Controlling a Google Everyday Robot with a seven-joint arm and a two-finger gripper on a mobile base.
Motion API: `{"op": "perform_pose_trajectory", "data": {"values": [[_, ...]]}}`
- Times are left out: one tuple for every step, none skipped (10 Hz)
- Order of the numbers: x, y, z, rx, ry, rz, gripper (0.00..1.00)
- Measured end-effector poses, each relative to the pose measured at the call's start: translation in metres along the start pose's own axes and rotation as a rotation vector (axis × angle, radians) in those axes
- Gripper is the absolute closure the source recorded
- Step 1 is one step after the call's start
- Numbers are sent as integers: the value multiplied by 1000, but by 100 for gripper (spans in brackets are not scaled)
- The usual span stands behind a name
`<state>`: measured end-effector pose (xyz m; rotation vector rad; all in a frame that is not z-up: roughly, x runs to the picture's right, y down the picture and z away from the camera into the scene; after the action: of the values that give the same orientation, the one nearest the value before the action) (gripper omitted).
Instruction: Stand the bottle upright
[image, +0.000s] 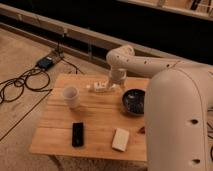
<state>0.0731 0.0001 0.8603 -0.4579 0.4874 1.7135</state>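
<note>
While the bottle (100, 88) lies on its side on the wooden table (95, 117), just beside the gripper (118, 82) on the side of the white cup (70, 96), I would grasp it near one end. The gripper is partly open. It is better to tilt slowly and release only when the base sits flat.

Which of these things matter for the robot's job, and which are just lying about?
For the job: small pale plastic bottle, lying down; gripper, close beside it.
Lying about: white round cup; dark round bowl; flat black slab; flat white rectangular block; black floor cables.
</note>
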Motion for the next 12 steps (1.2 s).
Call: {"op": "perform_pose_trajectory", "data": {"values": [[-9,-2,1,0,-10,6,35],[-21,-4,4,0,-23,11,35],[-34,-3,7,-1,-36,13,35],[-43,-1,9,-2,-44,12,35],[-52,0,12,-5,-53,12,35],[-61,1,14,-6,-60,11,35],[-74,2,19,-7,-70,8,35],[-80,1,22,-6,-72,8,35],[-89,-1,28,-6,-75,8,35],[-95,-3,35,-6,-74,9,35],[-102,-3,42,-9,-74,7,35],[-108,-5,48,-9,-73,3,35]]}}
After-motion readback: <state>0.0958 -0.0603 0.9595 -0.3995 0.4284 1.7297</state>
